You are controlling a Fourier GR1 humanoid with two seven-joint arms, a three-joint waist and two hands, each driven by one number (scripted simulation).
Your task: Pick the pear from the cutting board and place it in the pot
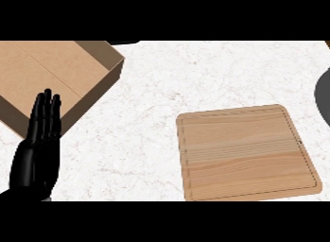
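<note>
a: fingers on the left hand are straight and pressed together, pointing up at the lower left of the frame. they pinch nothing; that hand is resting. no right hand shows anywhere.

b: and the pear?

a: i can't find it. the rectangular light wooden cutting board at the lower right of centre lies bare, only its grain and groove on show. no pear on the white marbled counter either, so where it is, i cannot tell.

b: the pot?

a: the grey metal rounded pot is cut off by the right edge, just above and right of the board, close to its upper right corner.

b: so which hand is nearer?

a: of what shows, only the left, and it is well apart from the board, which lies to its right across bare counter. the board's long axis runs roughly top to bottom, tilted a little. my judgement: the pot side favours the right hand, though it is out of sight.

b: counts?

a: one hand, one board, one pot in part, zero pears, and one open brown cardboard box at the upper left, just above the fingertips.
</note>
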